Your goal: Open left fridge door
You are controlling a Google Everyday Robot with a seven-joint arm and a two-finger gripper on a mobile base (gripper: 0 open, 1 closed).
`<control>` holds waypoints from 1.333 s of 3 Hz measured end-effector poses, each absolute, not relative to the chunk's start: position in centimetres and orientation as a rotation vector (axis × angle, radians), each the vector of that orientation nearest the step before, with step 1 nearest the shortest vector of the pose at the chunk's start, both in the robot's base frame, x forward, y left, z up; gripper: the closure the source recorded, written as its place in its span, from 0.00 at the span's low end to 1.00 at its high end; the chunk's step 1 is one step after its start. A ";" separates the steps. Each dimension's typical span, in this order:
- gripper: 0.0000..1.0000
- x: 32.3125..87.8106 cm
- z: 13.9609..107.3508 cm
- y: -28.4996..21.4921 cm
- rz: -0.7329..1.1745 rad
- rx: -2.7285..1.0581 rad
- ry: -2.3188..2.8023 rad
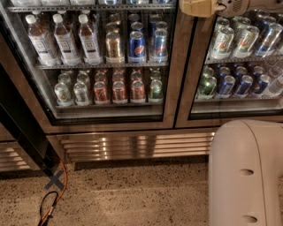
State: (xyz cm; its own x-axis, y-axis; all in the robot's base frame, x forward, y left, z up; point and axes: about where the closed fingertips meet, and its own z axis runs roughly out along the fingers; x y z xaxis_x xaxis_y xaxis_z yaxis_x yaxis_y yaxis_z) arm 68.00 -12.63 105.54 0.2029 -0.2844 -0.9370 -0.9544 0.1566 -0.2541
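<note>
My gripper [201, 8] sits at the top, against the left fridge door [110, 125] frame. I can't make out its grip. A Pepsi can [137, 44] shows behind the glass.

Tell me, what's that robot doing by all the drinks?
It is in front of a drinks fridge and is meant to open the left fridge door, the glass one with bottles and cans behind it. That door looks shut right now. The gripper is up at the top of the view, over the steel strip between the two doors. A white part of the robot fills the lower right.
</note>
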 end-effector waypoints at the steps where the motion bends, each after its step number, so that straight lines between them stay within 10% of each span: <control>1: 1.00 68.0 105.5 -12.7 0.755 -1.353 1.304; 4: 1.00 68.2 105.3 -12.8 0.754 -1.351 1.305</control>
State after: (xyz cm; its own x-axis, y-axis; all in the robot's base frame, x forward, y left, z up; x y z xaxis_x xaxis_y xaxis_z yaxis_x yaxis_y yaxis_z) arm 68.16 -12.80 105.27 0.2030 -0.2837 -0.9372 -0.9538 0.1593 -0.2548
